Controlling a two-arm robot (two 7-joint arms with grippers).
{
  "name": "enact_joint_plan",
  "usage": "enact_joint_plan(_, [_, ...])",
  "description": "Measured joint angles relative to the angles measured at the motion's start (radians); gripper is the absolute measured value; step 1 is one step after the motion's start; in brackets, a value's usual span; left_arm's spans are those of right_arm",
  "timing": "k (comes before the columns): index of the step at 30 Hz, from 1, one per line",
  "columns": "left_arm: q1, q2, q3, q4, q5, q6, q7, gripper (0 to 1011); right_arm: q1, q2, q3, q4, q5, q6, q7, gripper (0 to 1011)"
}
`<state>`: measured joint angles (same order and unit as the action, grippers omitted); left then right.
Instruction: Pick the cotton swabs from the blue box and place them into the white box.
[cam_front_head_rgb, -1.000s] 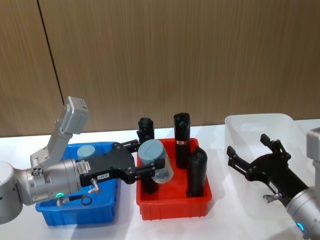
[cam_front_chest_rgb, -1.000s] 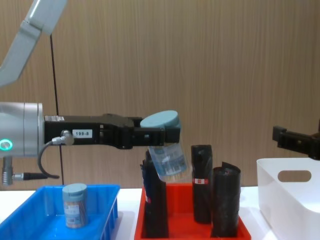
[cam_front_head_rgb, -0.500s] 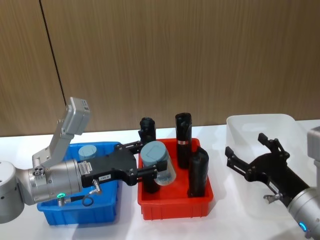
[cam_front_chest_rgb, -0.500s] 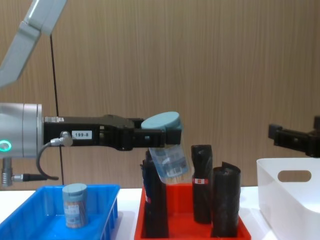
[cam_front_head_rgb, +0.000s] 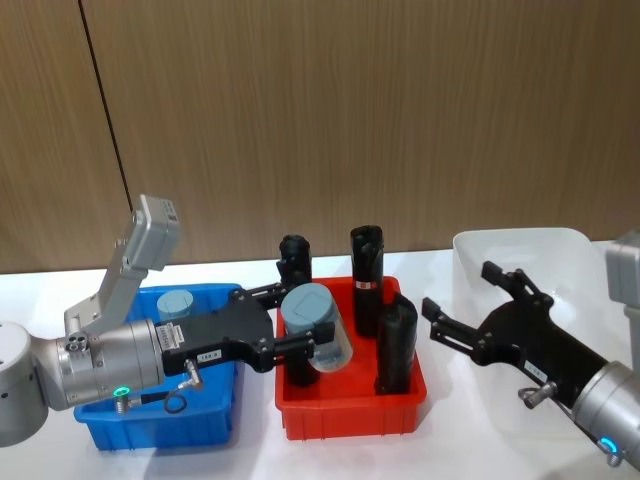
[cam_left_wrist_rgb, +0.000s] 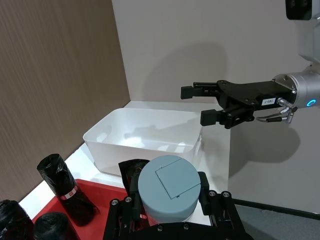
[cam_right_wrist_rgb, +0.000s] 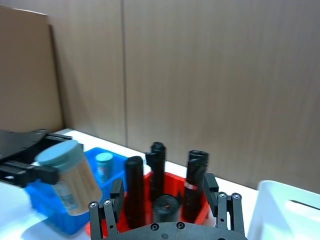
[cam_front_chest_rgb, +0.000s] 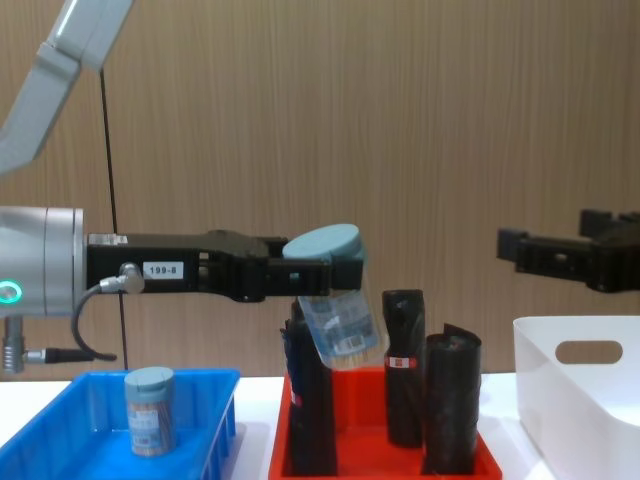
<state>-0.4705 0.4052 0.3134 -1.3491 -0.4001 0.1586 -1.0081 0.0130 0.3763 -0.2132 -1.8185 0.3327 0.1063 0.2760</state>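
In the head view, the left gripper and its arm cover much of the blue box, so the second jar of cotton swabs shows little but its lid. The held jar of cotton swabs hides the top of the near left black roll. The right gripper screens the near left wall of the white box. Label print on both jars is too small to read.
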Motion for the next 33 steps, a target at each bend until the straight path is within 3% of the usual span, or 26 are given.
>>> enact_joint_plan(14, [0.000, 0.000, 0.000, 0.000, 0.000, 0.000, -0.001, 660, 0.063, 0.011, -0.011, 0.008, 0.031, 0.097, 0.208, 1002])
enact_joint_plan(18, [0.000, 0.000, 0.000, 0.000, 0.000, 0.000, -0.002, 660, 0.080, 0.007, -0.018, 0.019, 0.031, 0.112, 0.244, 1002])
enact_joint_plan(25, [0.000, 0.000, 0.000, 0.000, 0.000, 0.000, -0.002, 660, 0.112, -0.005, -0.039, 0.050, 0.008, 0.135, 0.322, 1002])
enact_joint_plan(33, [0.000, 0.000, 0.000, 0.000, 0.000, 0.000, -0.002, 659, 0.138, -0.022, -0.065, 0.085, -0.032, 0.136, 0.364, 1002])
